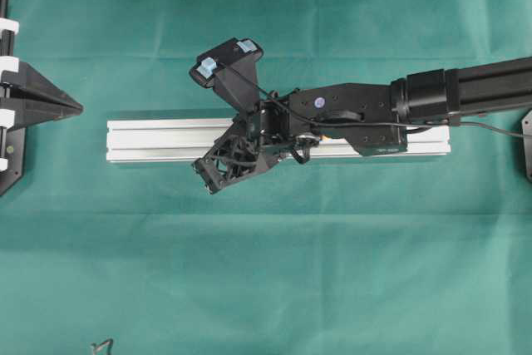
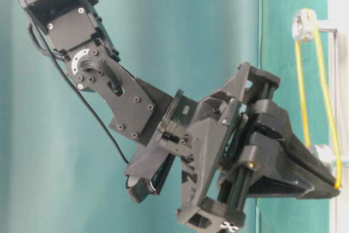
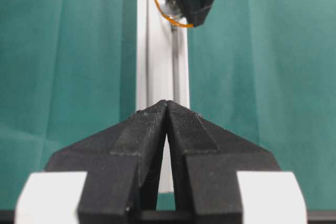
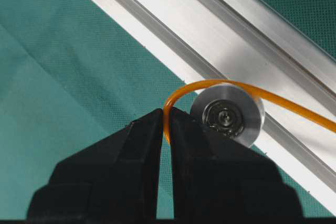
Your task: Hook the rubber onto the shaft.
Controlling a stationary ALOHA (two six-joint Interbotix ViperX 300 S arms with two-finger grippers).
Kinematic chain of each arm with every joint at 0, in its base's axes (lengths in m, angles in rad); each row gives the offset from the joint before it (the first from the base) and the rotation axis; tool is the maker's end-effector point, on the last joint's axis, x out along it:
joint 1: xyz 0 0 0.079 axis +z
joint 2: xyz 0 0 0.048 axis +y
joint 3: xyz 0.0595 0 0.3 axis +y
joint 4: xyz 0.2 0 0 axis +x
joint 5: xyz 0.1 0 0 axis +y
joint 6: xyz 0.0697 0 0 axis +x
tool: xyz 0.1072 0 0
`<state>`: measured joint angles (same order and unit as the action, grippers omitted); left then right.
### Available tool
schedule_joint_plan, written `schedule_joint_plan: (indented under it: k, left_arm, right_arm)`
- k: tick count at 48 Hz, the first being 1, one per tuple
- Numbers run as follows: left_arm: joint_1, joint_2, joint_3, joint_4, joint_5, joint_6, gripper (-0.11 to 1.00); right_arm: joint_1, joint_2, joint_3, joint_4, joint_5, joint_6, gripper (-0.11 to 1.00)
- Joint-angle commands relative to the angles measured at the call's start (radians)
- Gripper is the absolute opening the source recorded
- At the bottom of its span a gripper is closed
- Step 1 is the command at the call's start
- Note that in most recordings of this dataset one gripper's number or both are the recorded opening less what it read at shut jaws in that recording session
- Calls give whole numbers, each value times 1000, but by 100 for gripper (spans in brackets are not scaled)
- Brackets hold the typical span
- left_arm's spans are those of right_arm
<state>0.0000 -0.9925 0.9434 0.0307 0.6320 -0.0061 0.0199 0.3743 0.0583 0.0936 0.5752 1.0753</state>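
Observation:
The orange rubber arcs from my right gripper over a round silver shaft on the aluminium rail, then runs off to the right. That gripper is shut on the rubber just left of the shaft. In the table-level view the rubber stretches from a far shaft to the near shaft, and one strand carries on past it to the fingertips. My left gripper is shut on nothing, off the rail's left end.
The rail lies across the middle of a green cloth. My right arm reaches over the rail's right half. A small black object sits at the front edge, and a black mount at the right edge.

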Motion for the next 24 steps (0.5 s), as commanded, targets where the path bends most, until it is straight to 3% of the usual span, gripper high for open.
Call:
schedule_joint_plan:
  k: [1,24]
  left_arm:
    - [0,6,-29,3,-3,0,2]
    - [-5,6,-29,2,3,0,2]
  right_arm:
    - [15,-28,-8,5,3,2,7]
    - [15,-112,83,-15,0,2,7]
